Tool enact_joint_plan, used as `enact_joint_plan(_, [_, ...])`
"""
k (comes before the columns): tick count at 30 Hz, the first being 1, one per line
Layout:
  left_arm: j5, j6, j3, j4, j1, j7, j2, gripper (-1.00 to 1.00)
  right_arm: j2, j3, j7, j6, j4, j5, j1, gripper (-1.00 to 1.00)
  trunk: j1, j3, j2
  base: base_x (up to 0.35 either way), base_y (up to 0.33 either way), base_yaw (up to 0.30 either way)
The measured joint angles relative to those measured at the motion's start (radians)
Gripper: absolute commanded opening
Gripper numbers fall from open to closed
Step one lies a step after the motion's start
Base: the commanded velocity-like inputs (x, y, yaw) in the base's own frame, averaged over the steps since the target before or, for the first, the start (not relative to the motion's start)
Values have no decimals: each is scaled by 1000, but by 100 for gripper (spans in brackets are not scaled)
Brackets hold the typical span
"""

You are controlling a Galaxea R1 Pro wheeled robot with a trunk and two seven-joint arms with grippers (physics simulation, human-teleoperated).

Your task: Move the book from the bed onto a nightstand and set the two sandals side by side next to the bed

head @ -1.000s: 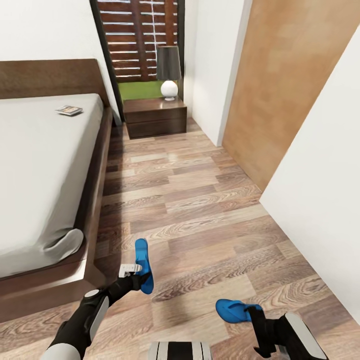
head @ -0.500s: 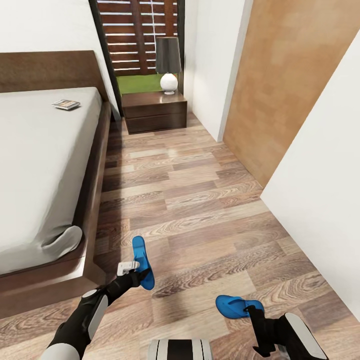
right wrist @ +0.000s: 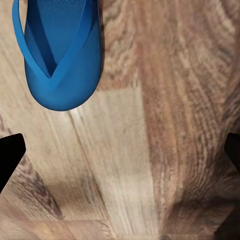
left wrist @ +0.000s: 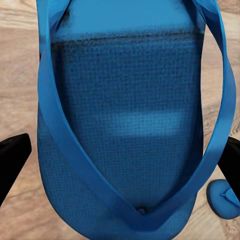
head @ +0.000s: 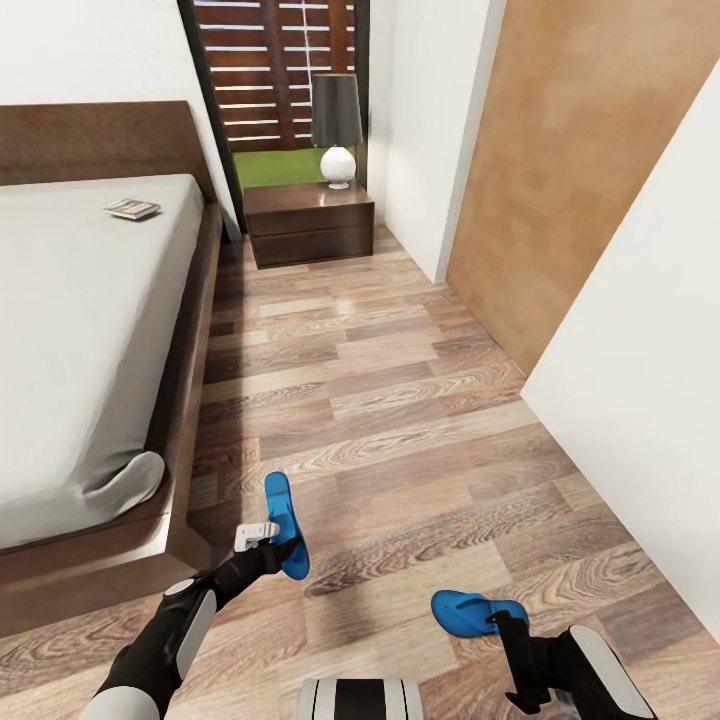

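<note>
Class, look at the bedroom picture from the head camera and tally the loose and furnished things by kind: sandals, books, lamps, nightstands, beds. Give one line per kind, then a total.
Bright blue flat sandals: 2 (one at the left gripper, one near the right arm)
Thin small book on the mattress: 1
White-based lamp with dark shade: 1
Dark reddish-brown wooden nightstand: 1
Low dark-framed bed: 1
Total: 6

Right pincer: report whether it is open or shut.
Open. In the right wrist view the right pincer has its dark fingertips far apart over bare floor, the sandal lying ahead ungrasped.
</note>
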Motion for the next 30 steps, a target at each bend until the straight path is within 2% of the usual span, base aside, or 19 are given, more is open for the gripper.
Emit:
enact_joint_plan(22, [0,0,0,0,0,0,1,-100,4,4,0,0,-26,0,0,100,0,0,0,10,0,0])
enact_joint_plan(30, [0,-1,1,0,0,0,1,-100,4,6,0,0,-28,0,0,100,0,0,0,150,0,0])
